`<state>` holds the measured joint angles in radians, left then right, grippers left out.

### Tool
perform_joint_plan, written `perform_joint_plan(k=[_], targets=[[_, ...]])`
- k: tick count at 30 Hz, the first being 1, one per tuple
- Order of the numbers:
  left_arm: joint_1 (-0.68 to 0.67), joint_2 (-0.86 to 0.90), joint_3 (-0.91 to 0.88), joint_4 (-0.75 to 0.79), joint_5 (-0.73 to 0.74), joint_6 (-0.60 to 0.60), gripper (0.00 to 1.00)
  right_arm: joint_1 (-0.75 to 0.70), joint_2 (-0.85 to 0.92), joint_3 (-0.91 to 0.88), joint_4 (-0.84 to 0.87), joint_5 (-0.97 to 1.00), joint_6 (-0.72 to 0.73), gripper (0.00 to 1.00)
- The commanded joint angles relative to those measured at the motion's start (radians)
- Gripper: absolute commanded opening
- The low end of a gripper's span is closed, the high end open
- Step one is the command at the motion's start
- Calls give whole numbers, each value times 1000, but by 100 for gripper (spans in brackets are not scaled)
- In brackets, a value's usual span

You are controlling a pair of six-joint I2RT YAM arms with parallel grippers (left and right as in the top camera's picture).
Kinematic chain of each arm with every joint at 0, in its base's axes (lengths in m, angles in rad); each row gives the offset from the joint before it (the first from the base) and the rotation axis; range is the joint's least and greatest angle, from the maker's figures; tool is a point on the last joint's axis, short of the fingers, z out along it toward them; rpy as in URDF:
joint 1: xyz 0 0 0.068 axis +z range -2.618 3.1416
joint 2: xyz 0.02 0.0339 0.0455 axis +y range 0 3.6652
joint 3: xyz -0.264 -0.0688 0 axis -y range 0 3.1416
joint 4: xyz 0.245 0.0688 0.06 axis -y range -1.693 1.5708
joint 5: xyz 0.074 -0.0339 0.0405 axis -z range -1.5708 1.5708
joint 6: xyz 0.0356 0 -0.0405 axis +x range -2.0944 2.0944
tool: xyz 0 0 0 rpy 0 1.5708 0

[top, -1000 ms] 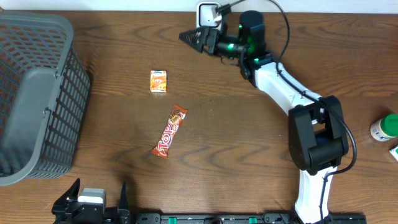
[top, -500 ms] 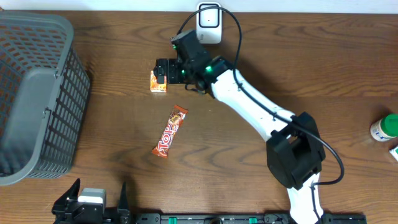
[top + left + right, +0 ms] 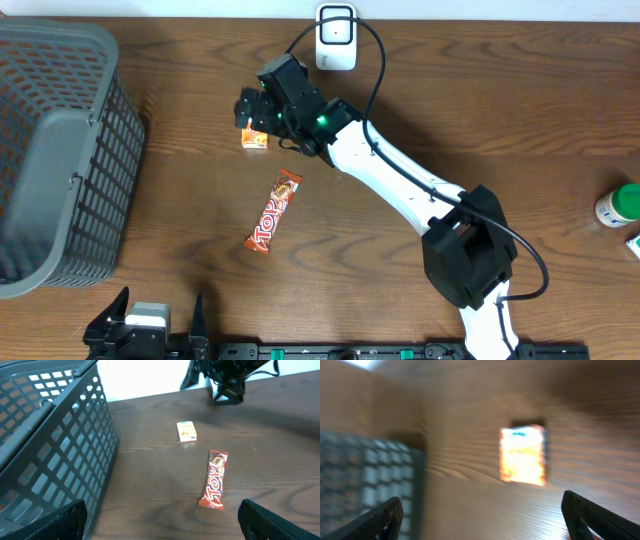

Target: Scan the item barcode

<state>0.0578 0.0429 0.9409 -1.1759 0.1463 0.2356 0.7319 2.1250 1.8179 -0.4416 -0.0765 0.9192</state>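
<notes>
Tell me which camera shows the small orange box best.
Left wrist: the small orange box shows whole, sharp and unobstructed there. In the overhead view, the right gripper covers its upper part. The right wrist view has it large and centred, but too blurred to read.

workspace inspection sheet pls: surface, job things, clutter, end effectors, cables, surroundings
surface: brown wooden table, bare between items
job's things: small orange box and candy bar lying flat, apart; white device at the far edge
clutter: grey basket on the left; green-capped bottle at the right edge
end effectors: right end effector open, over the small orange box, holding nothing; left end effector open at the near edge
cables: black cable arcs from the right end effector back along the right arm
surroundings: pale wall behind the table
</notes>
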Motion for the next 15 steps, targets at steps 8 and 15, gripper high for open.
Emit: perform_joint_plan(k=[8, 15], targets=[[-2, -3, 5, 1, -9, 2, 96, -23, 209, 252, 143, -98, 8, 59], [-2, -3, 5, 1, -9, 2, 96, -24, 419, 478, 138, -84, 29, 6]])
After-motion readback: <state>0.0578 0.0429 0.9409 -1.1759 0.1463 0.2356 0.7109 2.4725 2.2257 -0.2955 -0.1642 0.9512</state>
